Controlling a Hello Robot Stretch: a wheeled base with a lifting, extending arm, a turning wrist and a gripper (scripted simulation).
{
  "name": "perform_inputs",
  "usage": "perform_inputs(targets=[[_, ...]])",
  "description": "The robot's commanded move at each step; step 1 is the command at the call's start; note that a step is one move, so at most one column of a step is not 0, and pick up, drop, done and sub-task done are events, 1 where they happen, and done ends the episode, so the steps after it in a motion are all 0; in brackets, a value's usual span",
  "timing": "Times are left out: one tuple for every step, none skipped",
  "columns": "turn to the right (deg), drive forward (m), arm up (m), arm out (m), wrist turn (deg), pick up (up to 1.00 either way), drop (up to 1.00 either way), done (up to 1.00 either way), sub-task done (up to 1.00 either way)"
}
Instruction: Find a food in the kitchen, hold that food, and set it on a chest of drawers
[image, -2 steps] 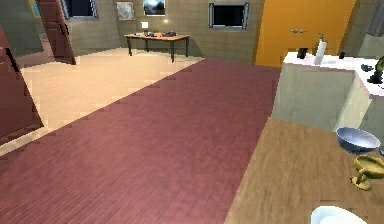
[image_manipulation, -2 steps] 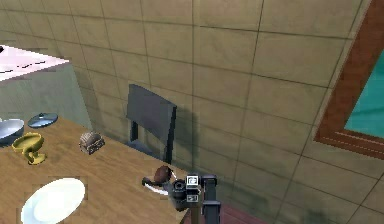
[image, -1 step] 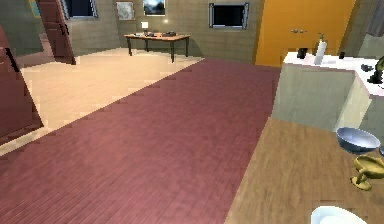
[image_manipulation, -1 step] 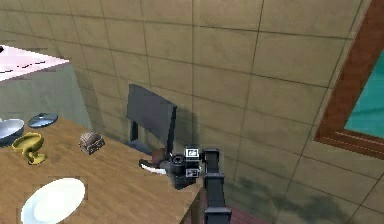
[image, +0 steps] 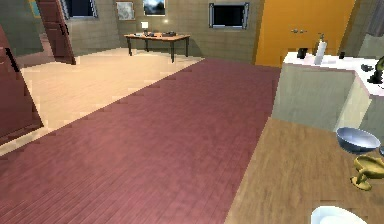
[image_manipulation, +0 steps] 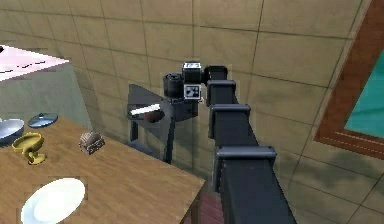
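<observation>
A small brown lump (image_manipulation: 92, 143), perhaps a food, lies on the wooden table (image_manipulation: 130, 175) in the arm side view, near the table's far edge. My arm's dark bar rises from the bottom edge to two white marker squares (image_manipulation: 192, 78). Left of them, the gripper (image_manipulation: 148, 112) sits in front of a dark chair (image_manipulation: 160, 135) beyond the table. A reddish-brown patch shows at its fingers against the chair, so I cannot tell whether it holds anything.
The same table carries a blue bowl (image: 357, 139), a gold goblet (image: 368, 171), a white plate (image_manipulation: 52, 200) and a small grey dish (image_manipulation: 43, 120). A white counter (image: 315, 90) holds a bottle (image: 320, 50). Ahead lie open red-brown floor, an orange door (image: 300, 30) and a far table (image: 157, 40).
</observation>
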Motion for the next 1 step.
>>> perform_inputs(targets=[[0.0, 0.0, 0.0, 0.0, -45.0, 0.0, 0.0, 0.0, 0.0]])
